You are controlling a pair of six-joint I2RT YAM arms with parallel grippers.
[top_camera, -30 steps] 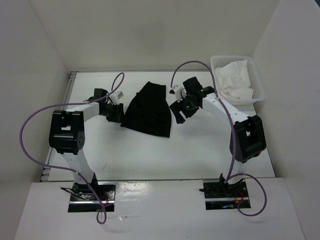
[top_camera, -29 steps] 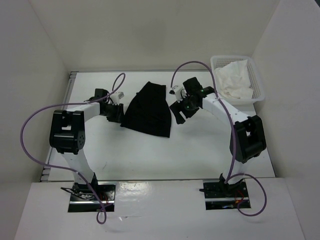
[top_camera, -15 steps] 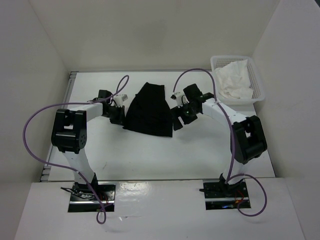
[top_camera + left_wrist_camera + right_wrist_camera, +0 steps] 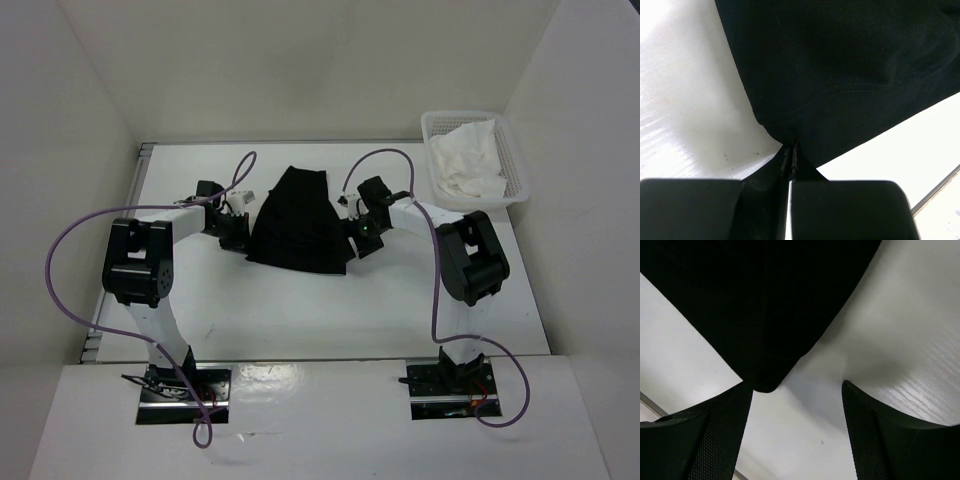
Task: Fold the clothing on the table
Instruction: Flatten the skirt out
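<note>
The left gripper (image 4: pixel 790 150) has its two black fingers pressed together on a corner of the black garment (image 4: pixel 840 65), and the fabric is drawn to a point between the tips. From there the cloth spreads wide over the white table (image 4: pixel 685 110), with a stitched hem line (image 4: pixel 850 89) curving across it. Bare tabletop shows on either side of the pinched corner. A table edge (image 4: pixel 940 186) runs near the garment's border.

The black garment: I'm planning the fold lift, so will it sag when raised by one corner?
Probably floppy: the garment bunches where the left hand pinches its corner. Likely light, since it lies thin and flat on the table.
</note>
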